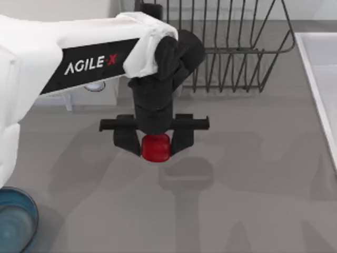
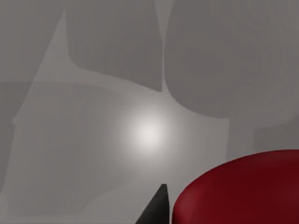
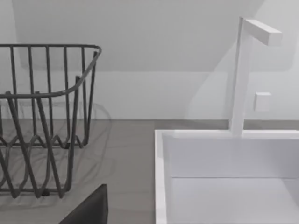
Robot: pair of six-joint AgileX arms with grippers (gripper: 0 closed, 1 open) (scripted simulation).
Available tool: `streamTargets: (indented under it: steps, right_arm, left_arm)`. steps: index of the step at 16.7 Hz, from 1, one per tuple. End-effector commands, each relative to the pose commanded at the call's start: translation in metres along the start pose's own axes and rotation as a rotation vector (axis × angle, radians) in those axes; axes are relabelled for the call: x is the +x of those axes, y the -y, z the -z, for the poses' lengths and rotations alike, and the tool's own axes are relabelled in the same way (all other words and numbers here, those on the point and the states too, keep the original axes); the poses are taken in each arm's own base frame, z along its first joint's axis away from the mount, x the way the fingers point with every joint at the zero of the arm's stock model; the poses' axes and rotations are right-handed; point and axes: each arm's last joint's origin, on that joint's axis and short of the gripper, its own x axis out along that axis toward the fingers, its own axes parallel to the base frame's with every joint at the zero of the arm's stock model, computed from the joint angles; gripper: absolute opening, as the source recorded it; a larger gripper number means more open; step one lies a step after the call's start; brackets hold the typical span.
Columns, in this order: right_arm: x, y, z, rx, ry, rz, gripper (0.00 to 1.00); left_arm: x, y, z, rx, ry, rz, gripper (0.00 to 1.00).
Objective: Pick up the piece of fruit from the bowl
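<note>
Left gripper (image 1: pixel 156 143), black and two-fingered, is clamped on the small glossy red roundish piece of fruit (image 1: pixel 156 147) above the plain grey table (image 1: pixel 253 174), well apart from the dark-blue-rimmed round bowl (image 1: pixel 16 219) at the table's lower left corner. No long axis is discernible on the fruit. A dark wire rack (image 1: pixel 231 47) stands behind; the right wrist view adds a white sink (image 3: pixel 224 163) with a white faucet (image 3: pixel 243 74).
</note>
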Motion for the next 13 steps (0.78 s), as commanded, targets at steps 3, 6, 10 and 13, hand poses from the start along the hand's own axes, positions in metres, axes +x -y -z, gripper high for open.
streamTargets:
  steps: [3, 6, 10, 13]
  right_arm:
    - [0.0000, 0.0000, 0.0000, 0.000, 0.000, 0.000, 1.00]
    - [0.0000, 0.0000, 0.0000, 0.000, 0.000, 0.000, 1.00]
    - [0.0000, 0.0000, 0.0000, 0.000, 0.000, 0.000, 1.00]
    - [0.0000, 0.0000, 0.0000, 0.000, 0.000, 0.000, 1.00]
  left_arm:
    - [0.0000, 0.0000, 0.0000, 0.000, 0.000, 0.000, 0.45]
    - [0.0000, 0.0000, 0.0000, 0.000, 0.000, 0.000, 0.68]
    - [0.0000, 0.0000, 0.0000, 0.000, 0.000, 0.000, 0.98]
    - [0.0000, 0.0000, 0.0000, 0.000, 0.000, 0.000, 1.00]
